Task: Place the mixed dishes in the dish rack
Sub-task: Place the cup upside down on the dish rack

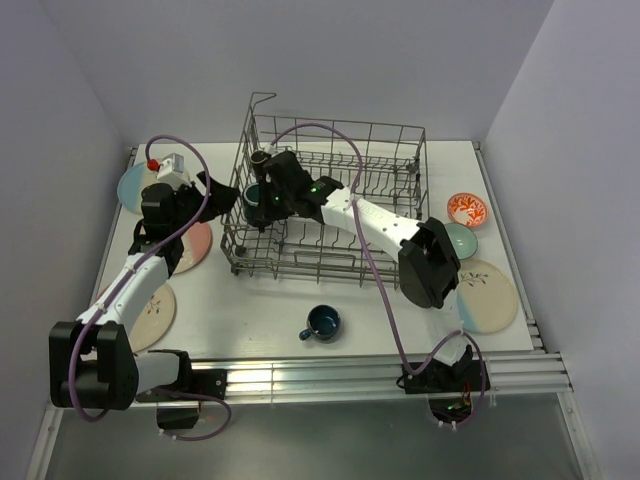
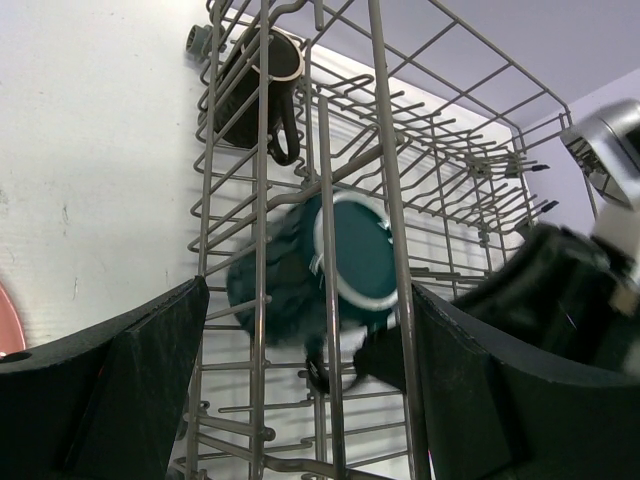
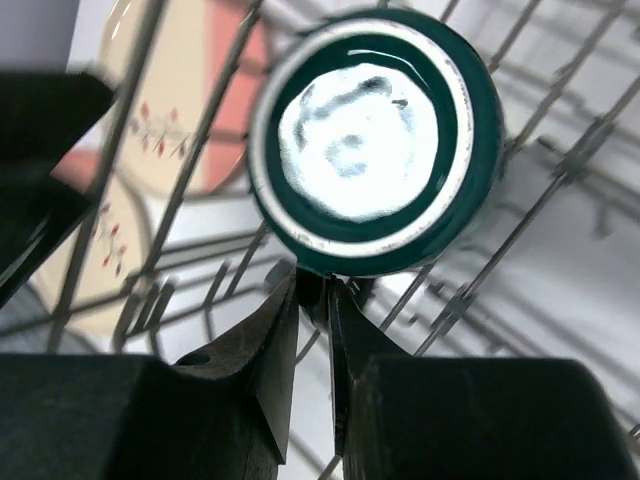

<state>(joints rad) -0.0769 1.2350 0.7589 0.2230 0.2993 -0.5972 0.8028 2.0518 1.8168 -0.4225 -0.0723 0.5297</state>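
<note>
The grey wire dish rack (image 1: pixel 385 160) stands mid-table. My right gripper (image 3: pixel 313 285) reaches inside it at the left end and is shut on the handle of a teal mug (image 3: pixel 375 140), held tilted just above the tines. From the left wrist the teal mug (image 2: pixel 350 260) shows behind the rack's wires. A black mug (image 2: pixel 255 85) rests in the far left corner. My left gripper (image 2: pixel 305 400) is open just outside the rack's left wall, holding nothing. A dark blue mug (image 1: pixel 322 322) sits on the table in front of the rack.
Three plates lie left of the rack: light blue (image 1: pixel 128 188), pink (image 1: pixel 197 247), cream (image 1: pixel 157 310). At the right are an orange-red bowl (image 1: pixel 467 209), a pale green bowl (image 1: pixel 466 240) and another plate (image 1: pixel 488 295). Walls close in on both sides.
</note>
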